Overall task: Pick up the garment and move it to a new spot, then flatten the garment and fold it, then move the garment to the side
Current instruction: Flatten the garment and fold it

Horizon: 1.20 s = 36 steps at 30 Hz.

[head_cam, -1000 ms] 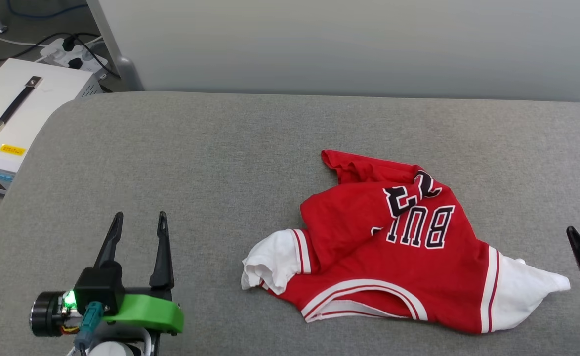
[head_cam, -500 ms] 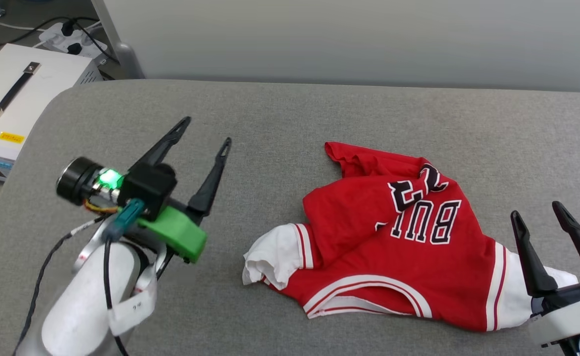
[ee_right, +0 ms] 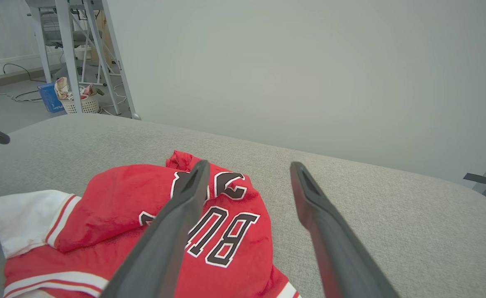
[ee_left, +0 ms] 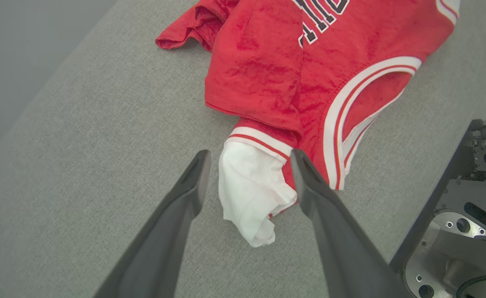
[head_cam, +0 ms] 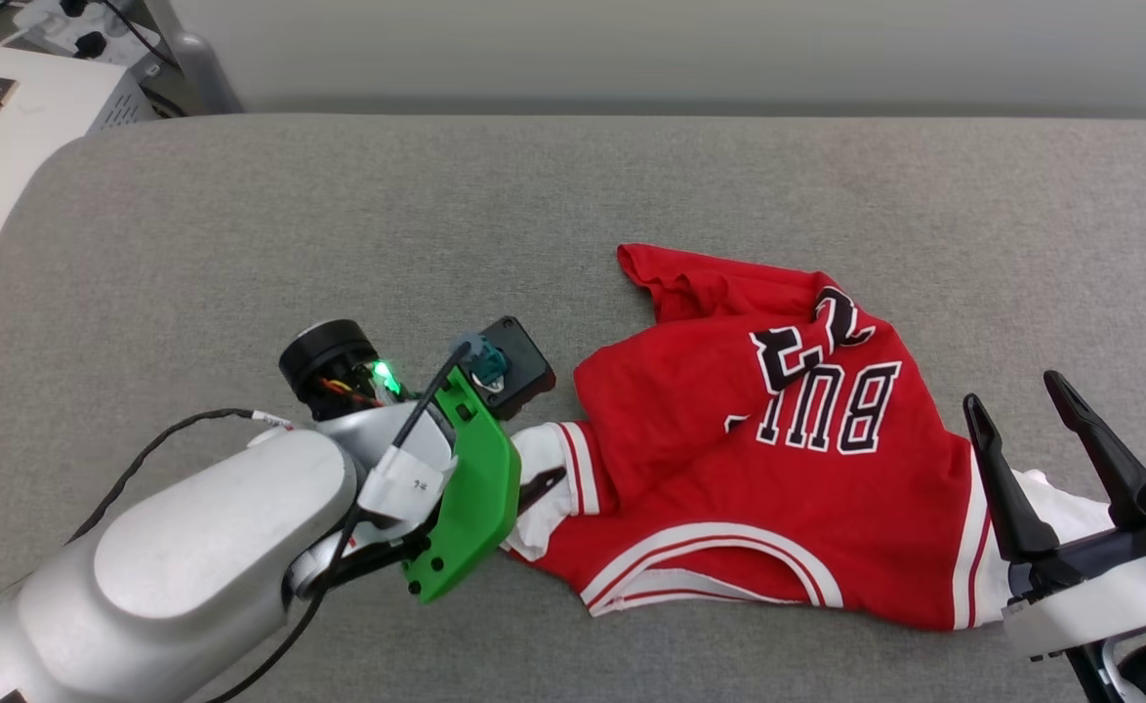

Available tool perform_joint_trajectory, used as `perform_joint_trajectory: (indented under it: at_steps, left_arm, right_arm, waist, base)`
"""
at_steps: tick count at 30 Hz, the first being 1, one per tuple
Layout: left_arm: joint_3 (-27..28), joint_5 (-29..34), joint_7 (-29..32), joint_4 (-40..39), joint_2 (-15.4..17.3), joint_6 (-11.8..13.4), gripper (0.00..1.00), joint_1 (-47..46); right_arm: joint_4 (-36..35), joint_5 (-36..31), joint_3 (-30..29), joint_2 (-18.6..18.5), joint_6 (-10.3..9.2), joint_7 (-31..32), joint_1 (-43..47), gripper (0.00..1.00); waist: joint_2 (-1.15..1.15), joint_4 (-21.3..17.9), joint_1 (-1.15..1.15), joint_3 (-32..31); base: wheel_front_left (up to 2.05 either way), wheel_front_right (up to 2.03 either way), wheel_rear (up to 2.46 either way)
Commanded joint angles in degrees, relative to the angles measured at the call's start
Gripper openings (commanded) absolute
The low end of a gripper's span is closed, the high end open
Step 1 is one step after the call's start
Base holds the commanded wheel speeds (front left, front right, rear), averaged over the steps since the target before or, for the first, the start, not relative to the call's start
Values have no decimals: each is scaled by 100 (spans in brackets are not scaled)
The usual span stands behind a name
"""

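Observation:
The garment (head_cam: 729,488) lies crumpled on the grey table (head_cam: 339,225). It is a red jersey with white sleeves, striped trim and a black "BU" and "2" print facing up. My left gripper (ee_left: 250,154) is open and points down, its two fingers on either side of the garment's white sleeve (ee_left: 249,194) without closing on it. From the head camera the left wrist (head_cam: 456,469) covers most of that gripper, and one finger (head_cam: 546,481) shows over the sleeve. Open as well, my right gripper (head_cam: 1014,391) hovers over the garment's other white sleeve (head_cam: 1046,488) at the lower right.
A white box with a black handle (head_cam: 7,127) stands off the table's back left corner, beside a power strip (head_cam: 75,20). A pale wall runs behind the table. The robot's base (ee_left: 466,231) sits at the near table edge.
My left arm has swung right and turned down over the garment's white sleeve. The right gripper has moved further into view at the lower right. The camera has shifted; the garment lies as before.

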Motion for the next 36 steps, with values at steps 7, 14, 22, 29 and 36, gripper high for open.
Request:
perform_joint_trajectory:
  at_steps: [7,14,22,29,36]
  left_arm:
    - [-873,-259,434,452,208,-15,100,-440]
    - [-903,237,428,1150,64,-15,100,33]
    - [-831,-31,-993,1234,59,-15,0,2]
    - [-194,-619,-1946,1281,557,139,0,283]
    - [65,-926,-2406,1715,920,460,0,740]
  right_arm:
    - [112,52,215,-7,-5,-192,-472,100]
    - [349,90,323,7,-5,-308,-828,100]
    - [494,99,193,9,-5,-351,-702,100]
    - [491,109,-7,10,-5,-362,-522,100]
    - [527,58,-132,7,-5,-364,-514,100]
  waist:
    - [0,-448,0,675]
    - [0,-555,0,1103]
    - [0,-348,0,818]
    - [0,-164,0,639]
    - [0,-129,0,703]
  base:
    - [0,0,0]
    - [0,0,0]
    - [0,0,0]
    - [0,0,0]
    - [0,0,0]
